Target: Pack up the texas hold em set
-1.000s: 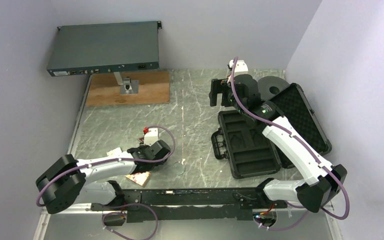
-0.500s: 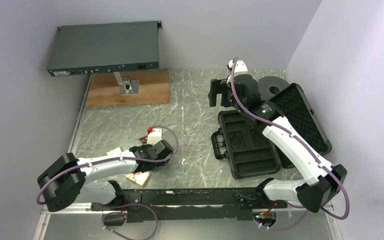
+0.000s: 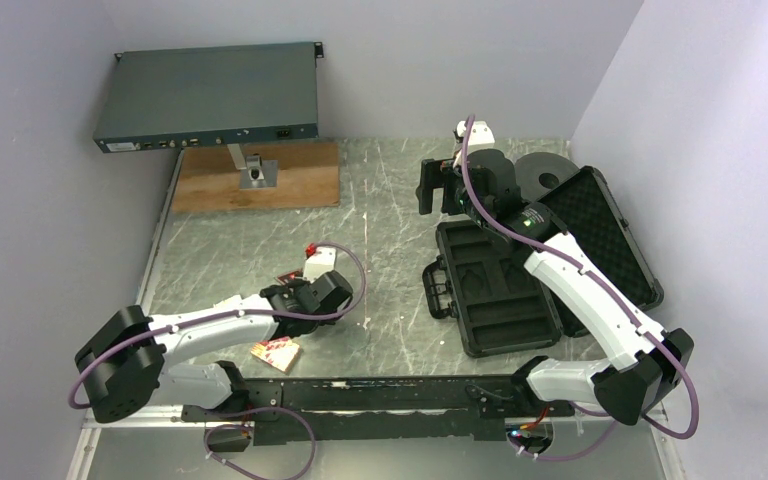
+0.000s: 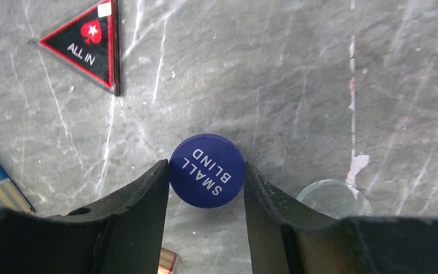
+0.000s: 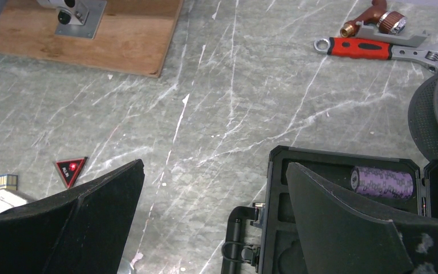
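Carrying the blue disc (image 4: pixel 206 170) calls for a level, steady hold. The left gripper (image 4: pixel 205 166) pinches it by its rim, low over the table and well left of the open case (image 3: pixel 490 290). I would aim for a free foam recess, lower slowly, then let go. The right gripper (image 5: pixel 214 166) hangs wide open and empty above the case's far end.

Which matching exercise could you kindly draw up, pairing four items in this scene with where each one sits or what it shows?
1. blue disc
2. purple chip stack
3. red triangle
4. red-handled wrench

a. in the black case
b. on the table beyond the case
c. gripped by the left pincer
d. printed ALL IN

Pairs: 1-c, 2-a, 3-d, 4-b
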